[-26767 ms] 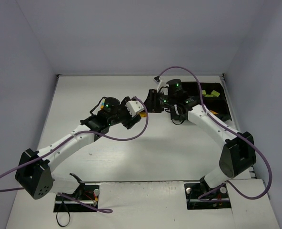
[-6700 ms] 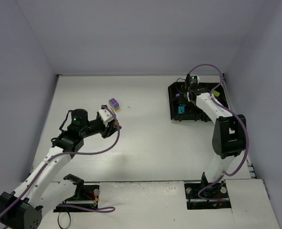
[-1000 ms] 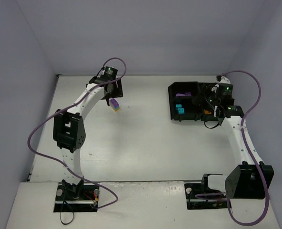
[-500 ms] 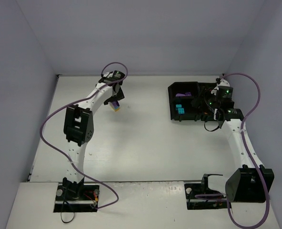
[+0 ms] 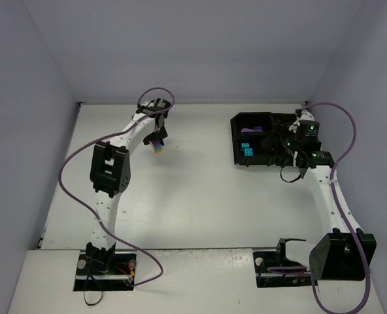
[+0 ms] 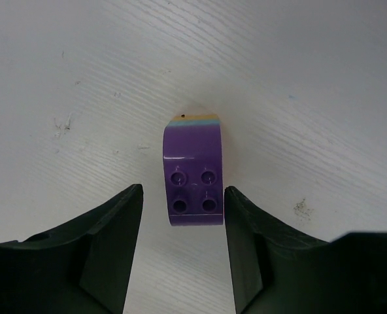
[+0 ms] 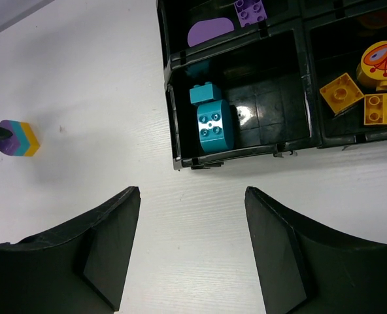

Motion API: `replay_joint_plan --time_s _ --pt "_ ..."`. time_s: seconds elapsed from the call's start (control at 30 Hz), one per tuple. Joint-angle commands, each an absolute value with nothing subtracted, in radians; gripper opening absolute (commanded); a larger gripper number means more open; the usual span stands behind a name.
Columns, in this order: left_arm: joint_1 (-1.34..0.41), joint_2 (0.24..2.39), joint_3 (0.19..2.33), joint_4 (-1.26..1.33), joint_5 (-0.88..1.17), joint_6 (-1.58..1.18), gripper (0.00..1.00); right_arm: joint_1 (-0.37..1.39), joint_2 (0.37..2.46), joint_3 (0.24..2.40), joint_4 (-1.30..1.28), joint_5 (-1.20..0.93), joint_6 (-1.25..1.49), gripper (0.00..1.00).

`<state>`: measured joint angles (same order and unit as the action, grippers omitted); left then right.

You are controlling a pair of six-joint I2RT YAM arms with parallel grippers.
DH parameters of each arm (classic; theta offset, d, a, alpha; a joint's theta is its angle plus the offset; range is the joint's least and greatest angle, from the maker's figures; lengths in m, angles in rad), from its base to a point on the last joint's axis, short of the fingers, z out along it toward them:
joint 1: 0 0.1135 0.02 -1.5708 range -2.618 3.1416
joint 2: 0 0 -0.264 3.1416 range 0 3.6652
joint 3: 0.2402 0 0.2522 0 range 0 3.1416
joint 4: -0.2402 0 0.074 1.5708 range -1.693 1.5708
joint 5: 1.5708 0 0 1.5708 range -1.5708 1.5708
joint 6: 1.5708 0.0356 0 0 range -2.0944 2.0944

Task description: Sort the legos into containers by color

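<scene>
While the left gripper (image 6: 183,196), spread, straddles the purple brick (image 6: 193,171), the right gripper (image 7: 192,193) gapes empty just short of the tray (image 7: 172,118).

Table (image 5: 200,196): bears all below.
Stack (image 6: 193,180) of bricks: far left-centre of table, well apart from tray.
Left gripper (image 6: 184,196): over stack, one finger at each side.
Tray (image 7: 171,118): far right of table, four compartments.
Far-left bricks (image 7: 210,31): two, apart, in far-left compartment.
Near-left bricks (image 7: 213,124): two, touching, one behind the other, in near-left compartment.
Near-right bricks (image 7: 383,108): three, close together, in near-right compartment.
</scene>
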<state>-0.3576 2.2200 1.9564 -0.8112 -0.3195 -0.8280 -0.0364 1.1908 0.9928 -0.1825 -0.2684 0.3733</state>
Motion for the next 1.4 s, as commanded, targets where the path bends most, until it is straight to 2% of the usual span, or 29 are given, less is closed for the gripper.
replay_joint_plan --time_s 0.0,0.1,0.5,0.57,0.6,0.77,0.93,1.07,1.2,1.37 --pt "-0.348 2.203 2.008 -0.824 -0.338 -0.845 0.46 -0.035 1.158 0.999 -0.121 -0.302 0.38 0.62" --pt "-0.347 2.21 2.005 -0.821 -0.333 -0.847 0.4 -0.035 1.158 0.999 -0.121 -0.308 0.38 0.62" --pt "-0.341 2.206 1.964 -0.778 -0.316 -0.816 0.39 -0.025 1.147 0.994 -0.117 -0.351 0.371 0.62" --pt "-0.341 2.188 1.948 -0.766 -0.311 -0.799 0.05 -0.017 1.15 1.0 -0.115 -0.37 0.368 0.62" --pt "-0.341 2.177 1.927 -0.747 -0.311 -0.786 0.0 -0.009 1.15 1.008 -0.11 -0.388 0.367 0.61" --pt "-0.342 2.053 1.821 -0.619 -0.298 -0.712 0.0 0.041 1.161 1.04 -0.098 -0.443 0.37 0.61" --pt "-0.342 1.757 1.527 -0.329 -0.128 -0.592 0.0 0.09 1.198 1.078 -0.022 -0.619 0.414 0.61" --pt "-0.334 1.582 1.395 -0.184 -0.011 -0.519 0.0 0.182 1.255 1.12 0.064 -0.696 0.448 0.61" --pt "-0.29 1.395 1.251 -0.033 0.226 -0.482 0.0 0.297 1.331 1.183 0.118 -0.768 0.451 0.61" --pt "-0.227 1.287 1.102 0.155 0.538 -0.494 0.0 0.397 1.417 1.232 0.241 -0.886 0.483 0.61"
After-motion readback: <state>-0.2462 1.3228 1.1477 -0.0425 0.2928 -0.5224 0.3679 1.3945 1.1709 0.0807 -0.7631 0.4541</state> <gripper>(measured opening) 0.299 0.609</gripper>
